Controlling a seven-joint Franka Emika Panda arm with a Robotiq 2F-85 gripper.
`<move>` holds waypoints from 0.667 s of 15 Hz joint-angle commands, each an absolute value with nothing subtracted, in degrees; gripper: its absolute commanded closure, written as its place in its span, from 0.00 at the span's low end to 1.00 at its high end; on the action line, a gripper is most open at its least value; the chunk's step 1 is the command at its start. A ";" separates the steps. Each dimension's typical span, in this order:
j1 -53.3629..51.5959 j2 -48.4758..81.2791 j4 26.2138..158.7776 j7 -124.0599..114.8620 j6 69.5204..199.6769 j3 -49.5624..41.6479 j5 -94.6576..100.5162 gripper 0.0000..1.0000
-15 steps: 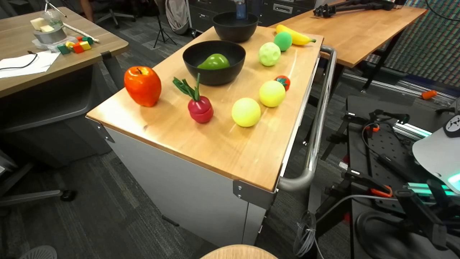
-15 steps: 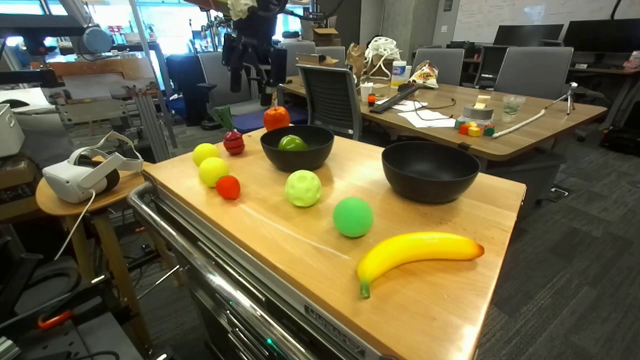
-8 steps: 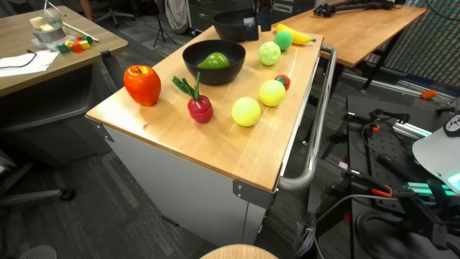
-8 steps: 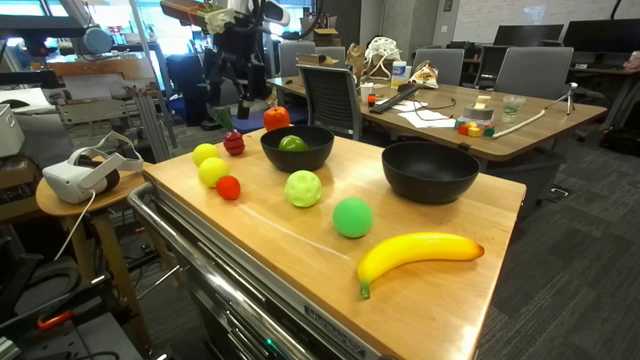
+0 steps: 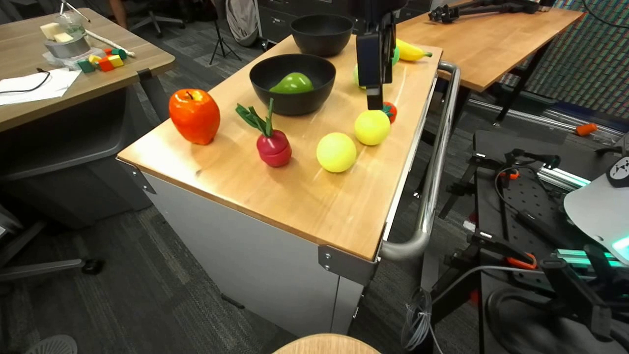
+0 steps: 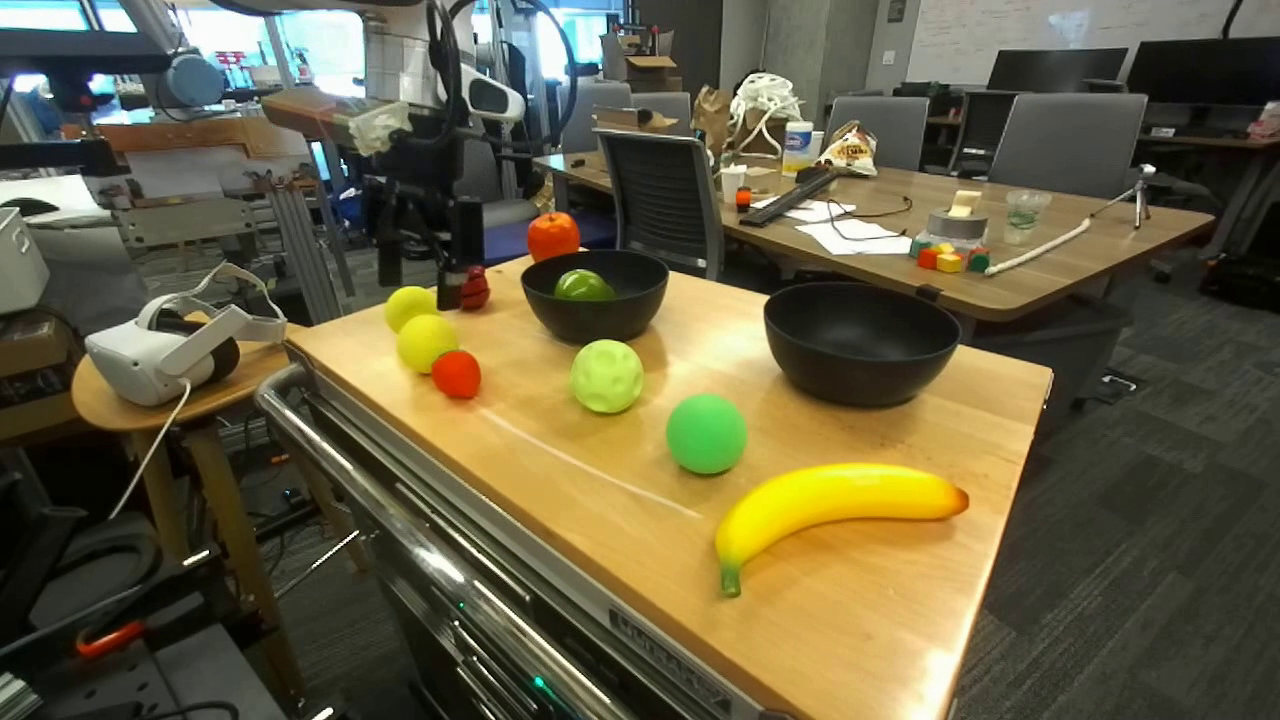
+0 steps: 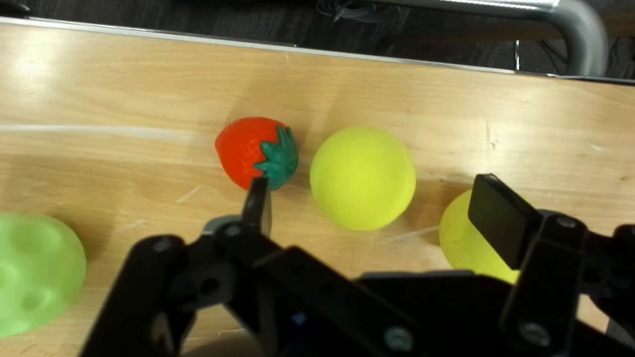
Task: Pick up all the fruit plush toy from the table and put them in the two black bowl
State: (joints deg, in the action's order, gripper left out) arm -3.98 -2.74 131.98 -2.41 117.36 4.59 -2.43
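Gripper (image 7: pixel 375 210) above table (image 6: pixel 850 625), jaws wide apart. Strawberry (image 7: pixel 243 151) just beside yellow ball (image 7: pixel 362 178); pear (image 5: pixel 295 84) in black bowl (image 5: pixel 293 105); banana (image 6: pixel 840 495), apple (image 5: pixel 195 117) on table. Cart label (image 6: pixel 670 660), whiteboard writing (image 6: pixel 1050 30) too blurred to read.

In an exterior view I'm facing windows (image 6: pixel 335 50) burnt out to bluish white, with the floor (image 6: pixel 1150 600) much dimmer. Glare bleaches the table (image 6: pixel 880 610) toward its near end, and the handle (image 6: pixel 430 555) throws back hard bright streaks. In both exterior views the gripper (image 6: pixel 424 280) reads near-black, its detail thin. My wrist view is bright: a washed-out patch on the table at upper left, soft shadows beside the strawberry (image 7: pixel 255 148) and yellow ball (image 7: pixel 363 178), the gripper's closest parts blurred.
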 commanded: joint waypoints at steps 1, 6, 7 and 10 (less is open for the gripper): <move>-4.62 -4.95 138.30 -1.74 127.66 5.12 -0.74 0.00; -4.61 -3.70 141.06 -0.57 136.25 5.21 0.92 0.25; -4.54 -3.51 141.20 -0.35 136.52 5.12 0.95 0.34; -4.55 -3.17 141.50 1.45 137.47 4.95 -0.57 0.58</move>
